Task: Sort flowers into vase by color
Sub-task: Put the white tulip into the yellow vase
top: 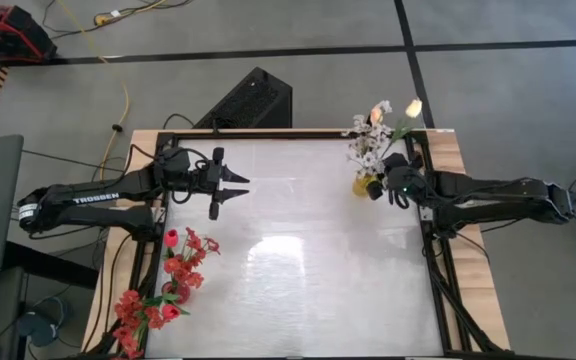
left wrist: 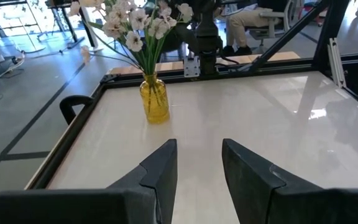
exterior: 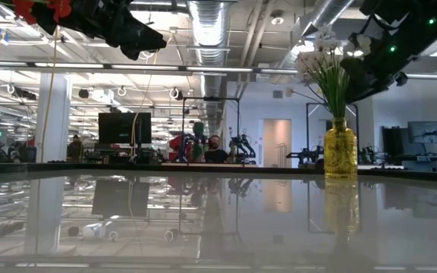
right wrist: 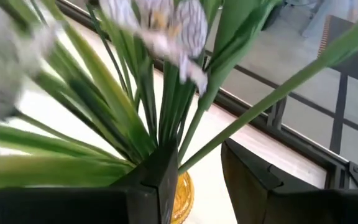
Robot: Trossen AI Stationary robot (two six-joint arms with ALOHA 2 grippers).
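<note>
A yellow glass vase [top: 365, 185] [exterior: 341, 148] [left wrist: 154, 99] stands near the table's far right corner. It holds white blossom sprays [top: 366, 140] and a peach tulip [top: 413, 107] on green stems. My right gripper [top: 380, 190] [right wrist: 201, 177] is open, right beside the vase's neck, among the stems. One slanting green stem [right wrist: 253, 109] runs down into the gap between its fingers. Red flowers [top: 180, 265] stand up high at the table's left near edge. My left gripper [top: 236, 187] [left wrist: 199, 168] hovers open over the far left of the table. My right gripper comes slanting down from the table's right at the stems just above the vase's mouth [right wrist: 184, 196]. One fingertip [right wrist: 163, 168] stands against the bunch of stems. I cannot tell whether it touches them. The slanting stem lies loose in the open gap.
The white tabletop [top: 308, 260] is bare between the vase and the red flowers. A black frame rail [top: 433, 260] runs along the right edge under my right arm. People sit in the room beyond the far edge [exterior: 217, 152].
</note>
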